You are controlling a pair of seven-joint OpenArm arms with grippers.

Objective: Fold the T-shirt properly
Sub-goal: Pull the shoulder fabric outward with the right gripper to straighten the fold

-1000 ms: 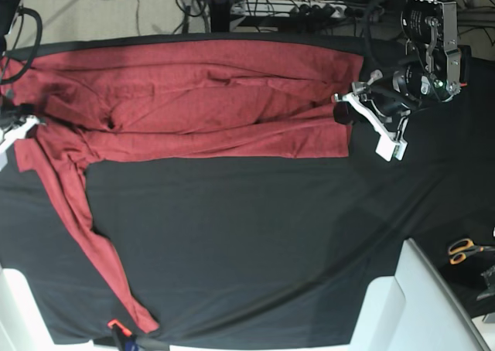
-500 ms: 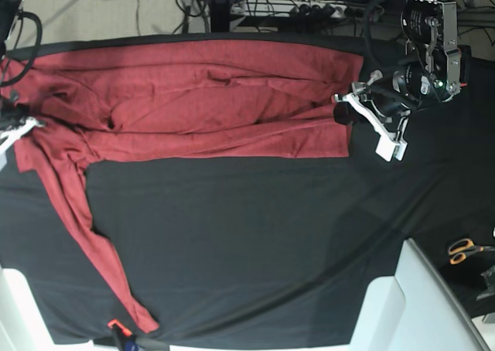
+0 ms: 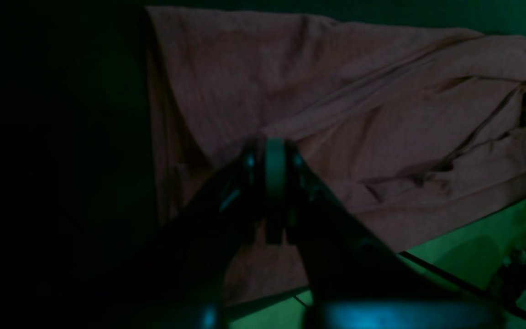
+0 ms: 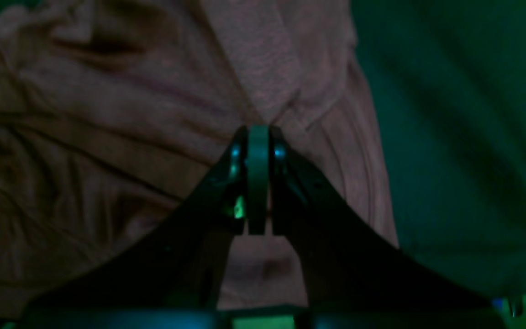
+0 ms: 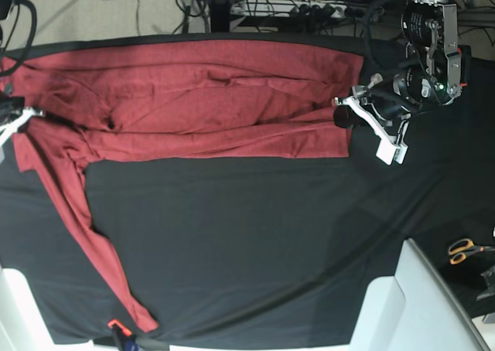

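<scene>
T-shirt (image 5: 193,103) sleeve in base and wrist views, scissors (image 5: 464,250)

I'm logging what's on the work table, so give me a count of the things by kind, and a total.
Red T-shirt: 1
Black tablecloth: 1
Orange-handled scissors: 1
Robot grippers: 2, the left gripper and the right gripper
Total: 5

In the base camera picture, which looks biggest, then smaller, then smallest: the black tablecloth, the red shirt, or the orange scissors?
1. black tablecloth
2. T-shirt
3. scissors, tiny at the right edge
</scene>
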